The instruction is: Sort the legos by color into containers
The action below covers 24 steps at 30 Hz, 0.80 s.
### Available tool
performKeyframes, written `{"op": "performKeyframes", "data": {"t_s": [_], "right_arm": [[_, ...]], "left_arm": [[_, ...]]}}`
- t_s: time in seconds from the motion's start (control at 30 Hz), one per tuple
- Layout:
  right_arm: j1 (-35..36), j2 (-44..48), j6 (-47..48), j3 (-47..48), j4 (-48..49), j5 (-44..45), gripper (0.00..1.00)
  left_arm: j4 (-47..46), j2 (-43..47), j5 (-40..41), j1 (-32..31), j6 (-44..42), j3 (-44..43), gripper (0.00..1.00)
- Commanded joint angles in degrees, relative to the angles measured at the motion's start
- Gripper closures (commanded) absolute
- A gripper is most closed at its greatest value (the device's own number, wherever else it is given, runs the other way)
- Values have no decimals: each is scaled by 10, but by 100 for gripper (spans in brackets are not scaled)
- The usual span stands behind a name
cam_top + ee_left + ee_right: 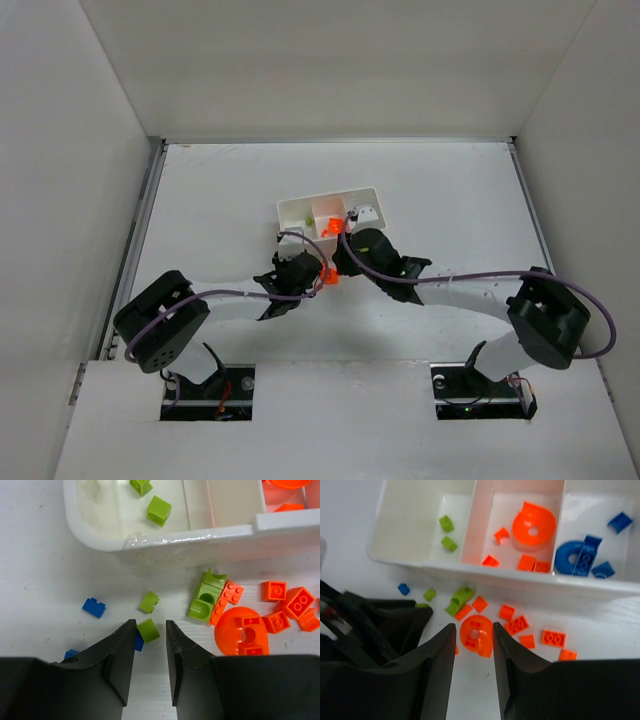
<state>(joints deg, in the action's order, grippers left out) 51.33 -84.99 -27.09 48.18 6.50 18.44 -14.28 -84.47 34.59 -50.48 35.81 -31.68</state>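
The containers are three compartments of one white tray (415, 562): green legos lie in the left one (448, 532), orange in the middle (533, 524), blue in the right (585, 555). Loose legos lie on the table in front of it. My left gripper (150, 622) is open, with a lime green brick (148, 630) on the table between its tips, nearer the left finger, and a blue brick (139, 641) half under that finger. My right gripper (474, 626) is open above an orange round piece (477, 635) lying between its tips.
Small orange bricks (517, 625) are scattered to the right of the round piece, and a green arch brick (205, 600) lies near the tray wall. A blue brick (94, 607) lies to the left. The two grippers (325, 265) work close together, below the tray (300, 210).
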Motion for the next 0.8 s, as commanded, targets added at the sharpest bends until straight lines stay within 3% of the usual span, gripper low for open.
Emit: {"op": "performKeyframes", "data": {"t_s": [0.0,0.17,0.3,0.77], "right_arm": [[20,24,-27,-32,20,25,59],[30,43,-46,-63,21,32,59],[43,54,-53,-85,21,34,59],[101,15,-67,-112,67,28,59]], "left_arm": [[-18,-9,10,4,-9,-23,73],[-18,-25,7,9,-12,-28,76],[-20,-17,14,11,-14,-23,83],[12,156,-16,31,-13,-35,88]]}}
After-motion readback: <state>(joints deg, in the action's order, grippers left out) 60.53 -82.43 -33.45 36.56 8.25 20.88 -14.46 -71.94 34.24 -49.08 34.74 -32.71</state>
